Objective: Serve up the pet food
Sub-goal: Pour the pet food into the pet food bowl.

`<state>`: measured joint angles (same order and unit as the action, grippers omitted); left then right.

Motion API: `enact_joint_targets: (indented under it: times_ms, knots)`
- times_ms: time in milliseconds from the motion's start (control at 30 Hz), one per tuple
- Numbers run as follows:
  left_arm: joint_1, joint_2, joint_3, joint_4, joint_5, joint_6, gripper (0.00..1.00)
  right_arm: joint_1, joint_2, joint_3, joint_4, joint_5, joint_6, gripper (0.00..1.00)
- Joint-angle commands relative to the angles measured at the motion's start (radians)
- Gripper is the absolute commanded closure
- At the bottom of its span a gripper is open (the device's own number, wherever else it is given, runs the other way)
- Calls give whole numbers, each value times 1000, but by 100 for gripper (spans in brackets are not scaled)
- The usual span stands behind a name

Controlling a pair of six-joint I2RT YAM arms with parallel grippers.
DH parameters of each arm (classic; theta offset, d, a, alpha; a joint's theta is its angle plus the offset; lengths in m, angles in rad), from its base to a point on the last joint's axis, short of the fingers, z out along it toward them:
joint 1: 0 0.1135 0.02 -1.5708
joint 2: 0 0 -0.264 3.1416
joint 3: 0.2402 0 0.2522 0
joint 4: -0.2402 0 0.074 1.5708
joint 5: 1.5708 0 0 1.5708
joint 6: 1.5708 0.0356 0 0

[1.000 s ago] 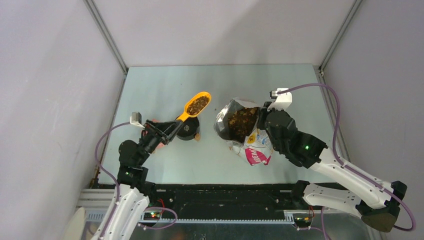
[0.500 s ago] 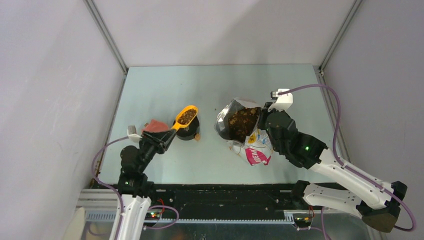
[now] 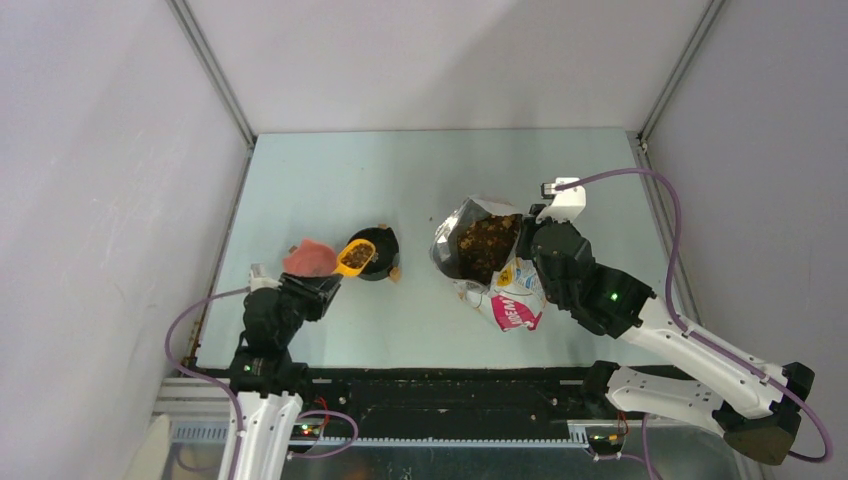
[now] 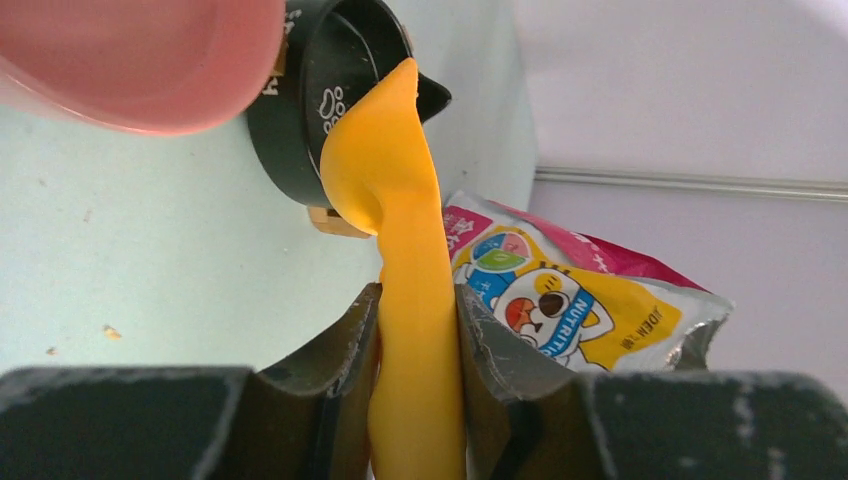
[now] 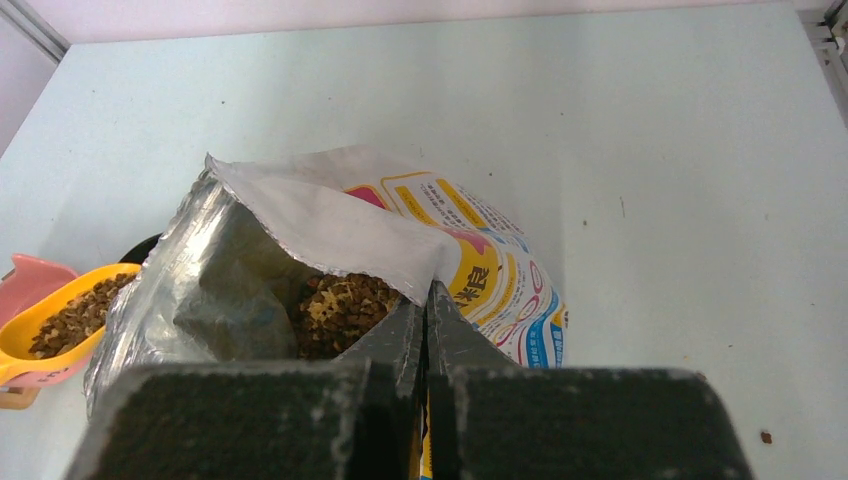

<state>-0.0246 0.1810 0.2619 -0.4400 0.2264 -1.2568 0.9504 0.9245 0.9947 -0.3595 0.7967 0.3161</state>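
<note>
Brown pet food [image 3: 485,245] fills the open foil-lined bag [image 3: 505,300], which stands right of centre. My right gripper [image 5: 427,300] is shut on the bag's rim and holds the mouth open. My left gripper [image 4: 418,320] is shut on the handle of a yellow scoop [image 4: 385,180]. The scoop [image 3: 355,257] holds a load of pet food [image 5: 75,315] and hangs level over the left rim of the black bowl [image 3: 383,245], right beside the pink bowl [image 3: 308,258]. From the left wrist I see the scoop's underside.
The pink bowl [image 4: 130,60] and black bowl [image 4: 300,110] stand side by side at the table's left middle. A small tan block [image 3: 396,272] lies at the black bowl's near side. Grey walls close in the table [image 3: 400,170] on three sides.
My left arm has drawn back and lowered, carrying the loaded scoop from the space between bowl and bag to the black bowl's left rim. The right arm and bag have stayed still.
</note>
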Motion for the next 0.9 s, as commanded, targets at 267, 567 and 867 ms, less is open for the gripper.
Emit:
enact_joint_targets:
  times_ms: [267, 567, 867]
  knots:
    - [11, 152, 82, 25, 8, 122, 100, 14, -33, 15, 123, 69, -11, 100]
    - [11, 328, 260, -110, 5, 290, 100, -8, -46, -10, 137, 39, -2, 100]
    - [10, 466, 403, -184, 45, 416, 100, -15, -40, -13, 134, 7, 6, 100]
